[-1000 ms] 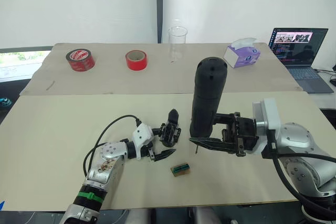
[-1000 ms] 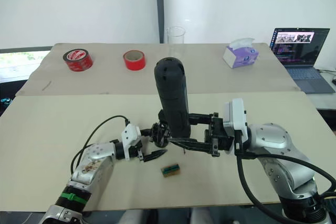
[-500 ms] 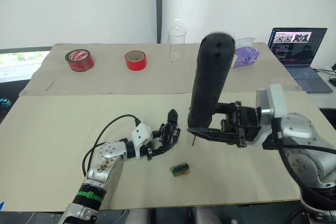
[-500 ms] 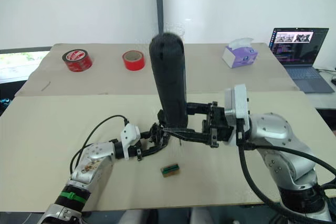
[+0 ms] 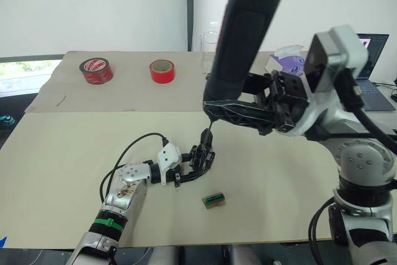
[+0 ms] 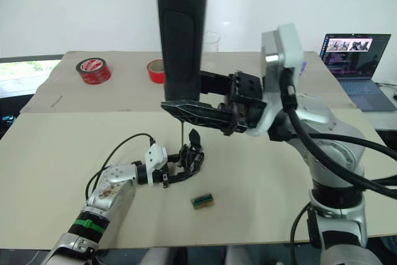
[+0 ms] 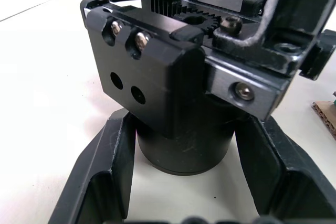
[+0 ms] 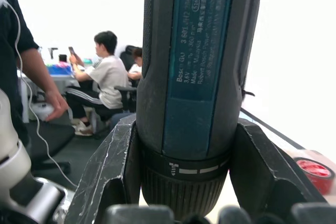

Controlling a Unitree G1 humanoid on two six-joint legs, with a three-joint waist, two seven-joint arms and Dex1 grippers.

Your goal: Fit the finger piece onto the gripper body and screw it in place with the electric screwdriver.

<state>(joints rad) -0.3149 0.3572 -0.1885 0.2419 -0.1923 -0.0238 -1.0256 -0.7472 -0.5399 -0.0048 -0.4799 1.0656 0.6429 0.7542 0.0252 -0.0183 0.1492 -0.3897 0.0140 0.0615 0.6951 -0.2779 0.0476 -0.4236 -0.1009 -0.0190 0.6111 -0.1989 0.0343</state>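
On the beige tabletop point(image 5: 68, 147), far L, a red-and-black tape roll point(image 5: 95, 70) and a red tape roll point(image 5: 162, 70) are being seen at the back. Nearer, the small black blocky gripper body point(image 5: 201, 156) w/ one pointed finger up is being gripped at its round base by the left gripper point(image 5: 189, 169), jaws closed on it. Just beside, toward the front, a tiny green-brown block point(image 5: 213, 200) is lying. Above the body, the thick black cylindrical electric screwdriver point(image 5: 245, 29) is being held near-upright, jaws of the right gripper point(image 5: 239, 111) clamped on its lower end, thin bit pointing down at the body's finger tip. Far R: a purple tissue box point(image 5: 284, 61) & a laptop point(image 6: 356, 60).
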